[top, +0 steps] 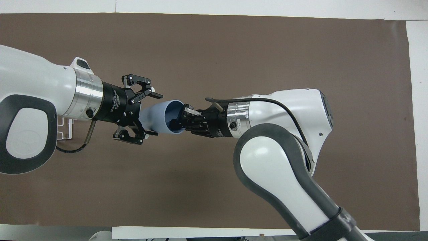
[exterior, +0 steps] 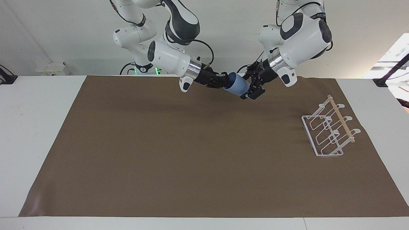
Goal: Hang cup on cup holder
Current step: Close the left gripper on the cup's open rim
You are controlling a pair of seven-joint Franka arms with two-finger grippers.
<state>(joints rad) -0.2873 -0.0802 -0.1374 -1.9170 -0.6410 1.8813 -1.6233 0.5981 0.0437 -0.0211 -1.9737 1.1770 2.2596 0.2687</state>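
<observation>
Mid-air handover over the desk's middle: right end effector [top: 182,117] clamped on cup [top: 160,115] rim, left end effector [top: 147,113] wide open around its base. Cup looks light, stiff, slick; grip the tapered wall. Cup holder [exterior: 329,131] well apart.

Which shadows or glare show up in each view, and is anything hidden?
Facing view: soft arm shadows on the brown paper mat, bright glare at the frame's edge. Overhead view: the left arm covers most of the white wire cup holder.
</observation>
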